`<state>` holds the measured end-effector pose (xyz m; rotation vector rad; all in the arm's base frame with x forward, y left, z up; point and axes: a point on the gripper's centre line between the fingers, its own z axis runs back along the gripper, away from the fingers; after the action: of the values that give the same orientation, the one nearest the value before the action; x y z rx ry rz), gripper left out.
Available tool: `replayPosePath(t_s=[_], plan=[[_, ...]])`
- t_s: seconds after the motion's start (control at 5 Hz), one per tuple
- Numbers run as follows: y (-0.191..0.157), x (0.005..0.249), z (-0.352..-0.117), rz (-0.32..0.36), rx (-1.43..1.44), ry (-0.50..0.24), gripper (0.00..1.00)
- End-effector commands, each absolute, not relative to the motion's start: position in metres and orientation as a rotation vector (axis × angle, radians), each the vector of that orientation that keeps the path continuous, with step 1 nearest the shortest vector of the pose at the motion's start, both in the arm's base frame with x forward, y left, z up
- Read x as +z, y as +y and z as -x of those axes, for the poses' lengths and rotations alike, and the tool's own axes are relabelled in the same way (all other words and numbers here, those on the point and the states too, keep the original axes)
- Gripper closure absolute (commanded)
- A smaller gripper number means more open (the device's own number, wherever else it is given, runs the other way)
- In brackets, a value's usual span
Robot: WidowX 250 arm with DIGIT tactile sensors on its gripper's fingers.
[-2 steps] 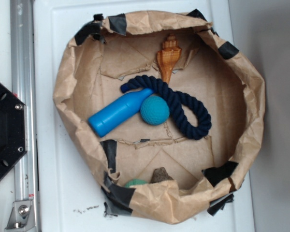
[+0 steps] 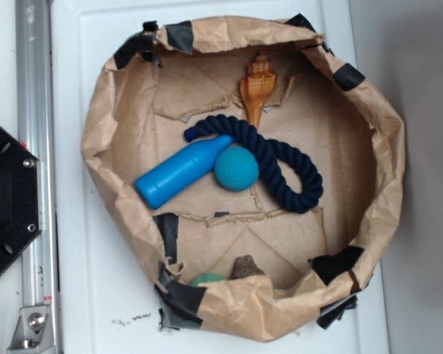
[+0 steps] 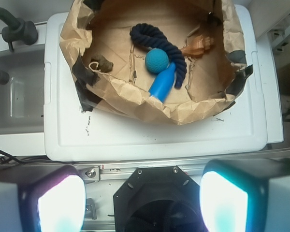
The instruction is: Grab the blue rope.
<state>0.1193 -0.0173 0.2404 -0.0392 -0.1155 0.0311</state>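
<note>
Nothing has shifted since the earlier exterior shot: every object in the bin sits exactly where it did, and my arm is nowhere in that view

Up in the wrist view, my gripper (image 3: 142,198) hangs well back from the action, its two fingers (image 3: 58,203) glowing pale at the bottom corners, spread wide apart and holding nothing

Now the target. From the exterior view, the blue rope (image 2: 280,166) lies on the floor of the brown paper bin (image 2: 96,140), near its middle. One end pokes out toward 9 o'clock, the strand runs across toward 3 o'clock and folds into a closed loop reaching down toward 5 o'clock

The blue bottle (image 2: 179,172) lies tilted at the rope's 8 o'clock, its narrow neck touching or just under the rope's straight stretch. The teal ball (image 2: 236,168) nestles right against the rope, at the bottle's tip. The orange shell (image 2: 256,90) sits at 12 o'clock of the rope, its thin point meeting the strand

Down at 6 o'clock of the bin floor, a brown lump (image 2: 245,266) and a green object (image 2: 207,279) sit partly hidden by the crumpled wall

The bin rests on a white table (image 2: 88,295)
</note>
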Motion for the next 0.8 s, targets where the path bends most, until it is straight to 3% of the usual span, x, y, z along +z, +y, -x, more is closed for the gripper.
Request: replayPosePath(t_s=[0.0, 0.2, 0.4, 0.6], plan=[[0.003, 0.202, -0.222, -0.104, -0.161, -0.306, 0.0], [0.008, 0.168, -0.269, -0.115, -0.228, -0.295, 0.0], [0.009, 0.121, -0.296, -0.131, -0.292, -0.232, 0.0], [-0.002, 0.091, -0.305, -0.087, -0.354, -0.188, 0.0]])
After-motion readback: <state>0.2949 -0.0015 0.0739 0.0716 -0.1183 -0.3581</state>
